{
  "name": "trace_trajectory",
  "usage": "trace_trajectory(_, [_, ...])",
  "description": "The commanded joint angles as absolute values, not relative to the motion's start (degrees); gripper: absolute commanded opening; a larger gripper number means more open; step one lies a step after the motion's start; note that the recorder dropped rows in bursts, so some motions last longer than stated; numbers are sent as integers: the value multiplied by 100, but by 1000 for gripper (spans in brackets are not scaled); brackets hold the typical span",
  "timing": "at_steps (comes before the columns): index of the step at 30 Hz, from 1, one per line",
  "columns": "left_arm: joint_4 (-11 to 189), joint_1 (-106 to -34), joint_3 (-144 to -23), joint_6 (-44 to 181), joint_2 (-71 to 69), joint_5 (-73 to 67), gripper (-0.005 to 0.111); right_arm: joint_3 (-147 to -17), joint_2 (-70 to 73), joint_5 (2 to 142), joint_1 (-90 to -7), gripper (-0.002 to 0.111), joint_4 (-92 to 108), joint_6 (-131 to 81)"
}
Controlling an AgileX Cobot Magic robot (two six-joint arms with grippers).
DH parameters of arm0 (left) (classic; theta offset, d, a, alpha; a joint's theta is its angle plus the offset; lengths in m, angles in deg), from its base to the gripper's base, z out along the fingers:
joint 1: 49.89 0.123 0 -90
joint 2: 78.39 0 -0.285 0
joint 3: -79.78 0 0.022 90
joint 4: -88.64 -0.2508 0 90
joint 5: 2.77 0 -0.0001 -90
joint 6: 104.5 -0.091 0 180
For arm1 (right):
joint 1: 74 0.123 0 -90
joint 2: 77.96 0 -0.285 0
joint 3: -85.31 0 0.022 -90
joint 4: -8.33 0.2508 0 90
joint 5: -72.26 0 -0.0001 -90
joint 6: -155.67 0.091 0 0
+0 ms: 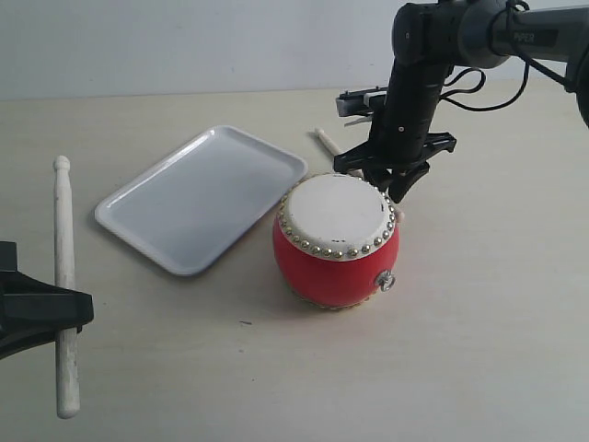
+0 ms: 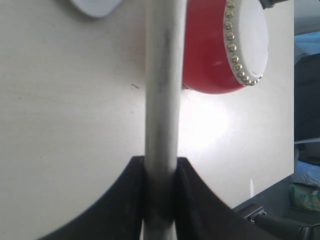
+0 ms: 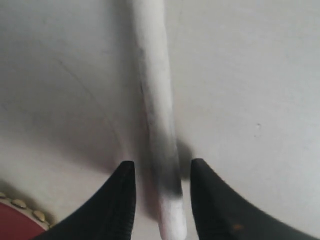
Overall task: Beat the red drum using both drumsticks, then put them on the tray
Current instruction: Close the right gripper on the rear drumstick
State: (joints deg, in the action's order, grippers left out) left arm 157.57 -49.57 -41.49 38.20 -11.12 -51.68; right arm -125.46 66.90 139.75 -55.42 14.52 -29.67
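Observation:
The red drum (image 1: pixel 336 241) with its cream skin stands mid-table; its side also shows in the left wrist view (image 2: pixel 215 55). My left gripper (image 1: pixel 63 311) at the lower left is shut on one pale drumstick (image 1: pixel 63 276), gripped near its middle (image 2: pixel 161 90), well left of the drum. Behind the drum, my right gripper (image 1: pixel 391 180) points down, open, its fingers straddling the second drumstick (image 3: pixel 157 115), which lies on the table with gaps on both sides. Both of that stick's ends show in the exterior view. The white tray (image 1: pixel 202 195) lies left of the drum, bare.
The table's beige top (image 1: pixel 460 350) spreads around everything. Drum studs (image 3: pixel 22 205) sit close to the right gripper's fingertips. A table edge and dark clutter beyond it (image 2: pixel 305 100) appear in the left wrist view.

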Motion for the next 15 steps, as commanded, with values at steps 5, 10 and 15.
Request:
trace_trajectory(5, [15805, -4983, -4125, 3831, -1126, -5260, 0, -12581, 6730, 13981, -5530, 35, 1466, -3024])
trace_trajectory(10, [15813, -4983, -4125, 3831, -1126, -5324, 0, -12581, 6806, 13994, -5530, 32, 1499, -3024])
trace_trajectory(15, [15813, -4983, -4125, 3775, -1126, -5291, 0, -12581, 6782, 14159, -5530, 2, 1510, -3024])
